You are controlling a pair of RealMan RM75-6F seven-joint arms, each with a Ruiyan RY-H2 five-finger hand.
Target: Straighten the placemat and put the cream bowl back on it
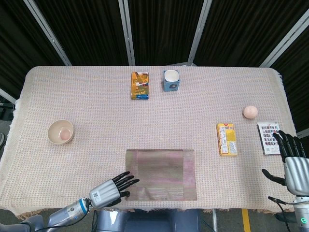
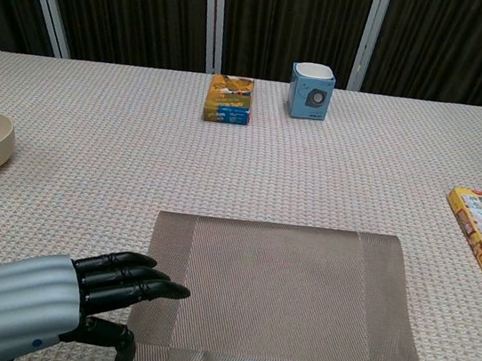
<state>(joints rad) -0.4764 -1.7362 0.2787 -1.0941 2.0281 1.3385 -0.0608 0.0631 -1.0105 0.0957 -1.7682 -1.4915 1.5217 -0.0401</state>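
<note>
- the left hand [image 1: 112, 189] is reaching with fingers spread and empty, its fingertips [image 2: 173, 290] lying at the near left corner of the placemat [image 1: 161, 174].
- the placemat is sitting at the counter's [image 1: 96, 121] near edge, looking close to square with it, so only a light nudge seems needed.
- pressing flat on the corner and sliding, not pinching, should be keeping the weave from buckling.
- the cream bowl [image 1: 61, 132] is waiting well apart to the left, upright; lifting it by the rim next seems sensible.
- the right hand [image 1: 291, 157] is hovering open and empty off the far right edge.
</note>
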